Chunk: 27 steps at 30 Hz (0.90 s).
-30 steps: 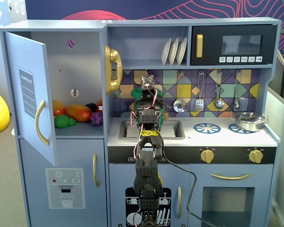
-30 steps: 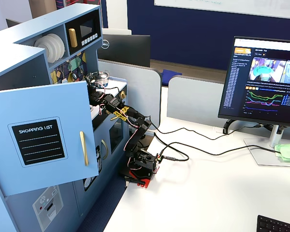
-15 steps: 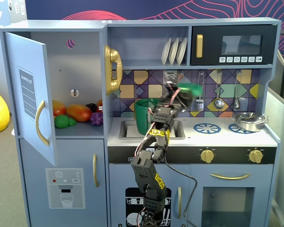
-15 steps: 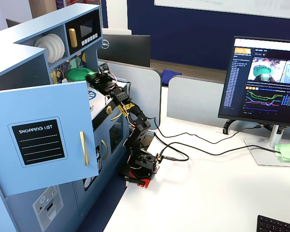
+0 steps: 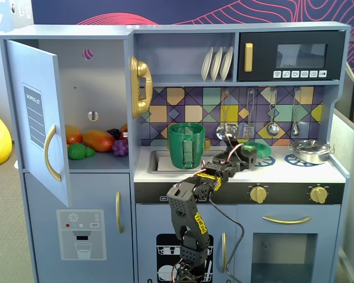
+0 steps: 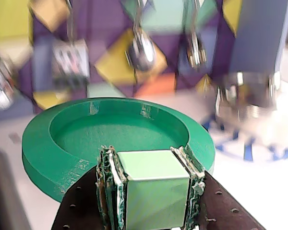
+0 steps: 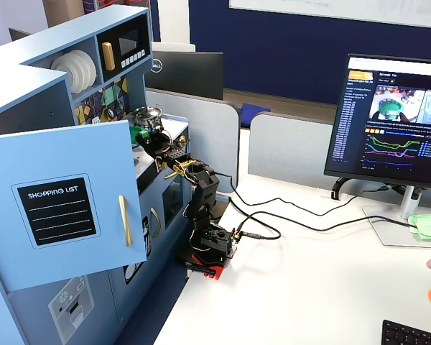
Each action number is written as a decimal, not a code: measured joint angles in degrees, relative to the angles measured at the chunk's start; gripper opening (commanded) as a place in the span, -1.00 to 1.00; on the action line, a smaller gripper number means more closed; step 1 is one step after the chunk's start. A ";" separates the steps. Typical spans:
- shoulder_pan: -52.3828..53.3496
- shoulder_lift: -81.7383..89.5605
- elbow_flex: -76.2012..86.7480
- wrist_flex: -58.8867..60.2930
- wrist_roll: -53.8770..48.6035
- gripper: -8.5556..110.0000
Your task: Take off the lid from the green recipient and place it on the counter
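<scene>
The green recipient (image 5: 187, 145) stands open and upright in the sink at the counter's left. My gripper (image 5: 246, 154) is shut on the lid (image 5: 258, 147) and holds it tilted low over the counter (image 5: 283, 172), by the left blue burner and to the right of the recipient. In the wrist view the gripper (image 6: 153, 191) clamps the lid's pale square knob (image 6: 153, 184) from both sides. The green disc (image 6: 62, 148) spreads out beyond it over the white counter (image 6: 252, 191). I cannot tell whether the lid touches the counter. In a fixed view the lid (image 7: 137, 134) shows only small.
A silver pot (image 5: 310, 151) sits on the right burner, close to the lid's right. Utensils (image 5: 273, 127) hang on the tiled back wall above the counter. The fridge door (image 5: 38, 121) at left stands open, with toy fruit (image 5: 97, 140) inside.
</scene>
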 measured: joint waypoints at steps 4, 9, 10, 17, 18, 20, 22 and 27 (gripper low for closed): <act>-0.35 -2.37 1.76 -3.52 0.00 -0.86; -0.18 -3.25 4.13 -5.62 0.00 -0.86; 0.00 -3.25 4.48 -5.80 0.00 -0.86; 0.62 -3.25 6.33 -6.77 0.00 -0.81; 0.62 -3.25 6.50 -6.94 0.00 -0.74; 0.62 -3.25 6.68 -7.12 0.00 -0.61; 0.79 -3.25 6.68 -7.03 0.18 -0.48; 1.05 -2.64 5.62 -2.81 1.76 -0.39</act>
